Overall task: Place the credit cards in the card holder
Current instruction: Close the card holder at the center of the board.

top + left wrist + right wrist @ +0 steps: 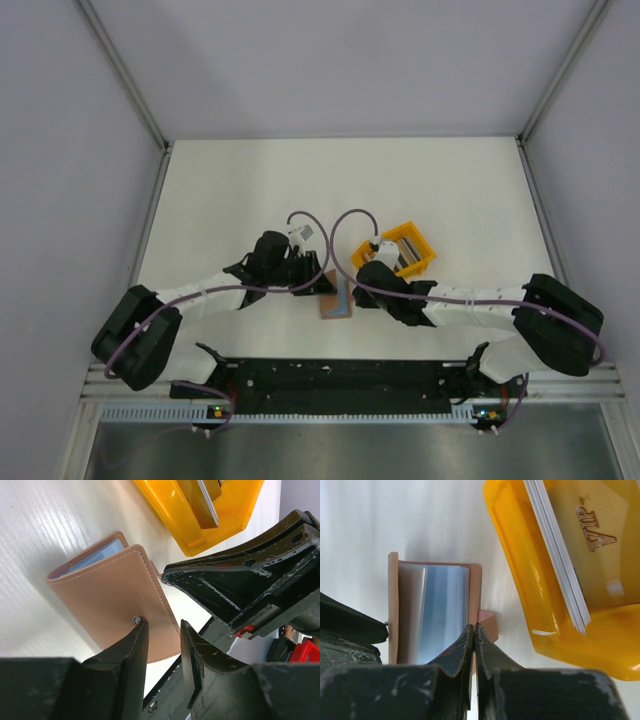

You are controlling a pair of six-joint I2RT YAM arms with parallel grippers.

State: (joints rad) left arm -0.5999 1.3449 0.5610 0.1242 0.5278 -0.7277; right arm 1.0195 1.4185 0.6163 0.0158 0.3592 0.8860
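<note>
Where the card holder [336, 301] sits on the white table [300, 180], just ahead of the midpoint between the two arm bases, we find it partly open. In the right wrist view a light blue card [442, 611] lies inside it, between the two tan covers. We note a small metal snap [136, 620] on the outer face and a short strap tab [489, 622] projecting from one edge.

We record the left gripper [162, 640] at the holder's 10 o'clock in the overhead view. Its jaws stand partly apart. One fingertip [137, 640] touches the outer face right at the snap, while the other sits past the cover's edge. We see nothing clamped between them.

The right gripper [473, 635] comes in from the holder's 3 o'clock. Its jaws are pressed together with no visible gap, and the tips meet the holder's edge just beside the strap tab. Nothing shows between them.

The remaining credit cards [557, 560] stand on edge as a tight stack in a yellow tray [520, 580], showing grey, white and dark edges. A tan card lettered VIP [600, 545] lies behind the stack. In the overhead view the tray sits at the holder's 2 o'clock, near it but apart, with a strip of bare table between them.
</note>
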